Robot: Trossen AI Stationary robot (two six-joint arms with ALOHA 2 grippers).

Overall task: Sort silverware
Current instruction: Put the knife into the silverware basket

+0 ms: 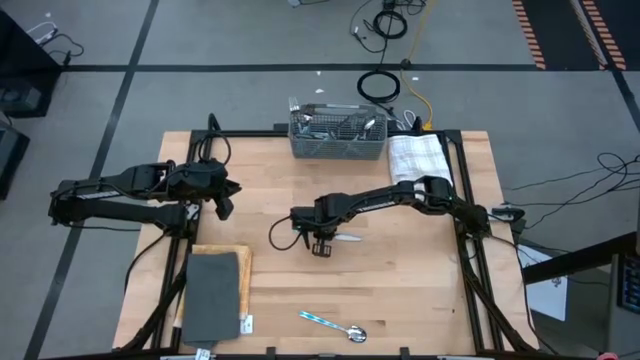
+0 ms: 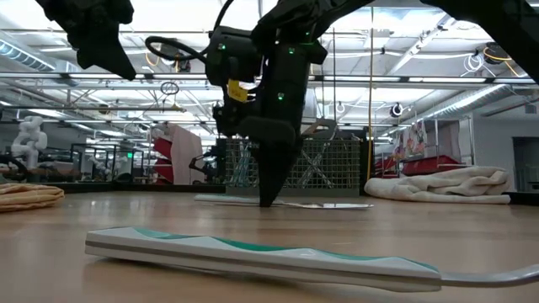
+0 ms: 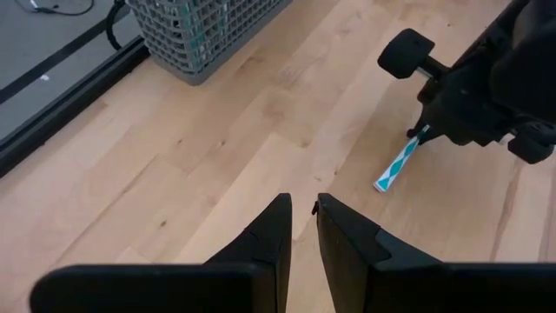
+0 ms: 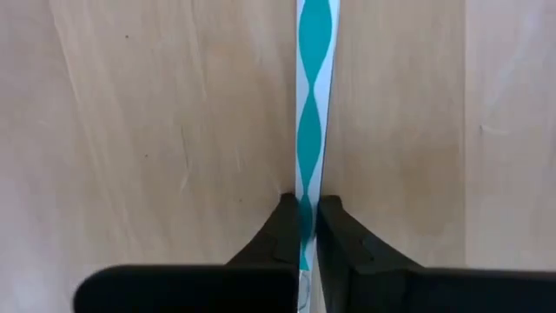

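Teal-handled knife (image 4: 311,130) in right gripper (image 4: 305,228)

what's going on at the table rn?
Silverware sorting, mid-pick. The right gripper is down at the middle of the table, fingers shut on the teal-and-white handle of a knife that lies flat on the wood. The left gripper waits above the table's left side, holding nothing. A spoon lies near the front edge. The grey mesh caddy at the back already holds several pieces.

no readable text, labels or signs
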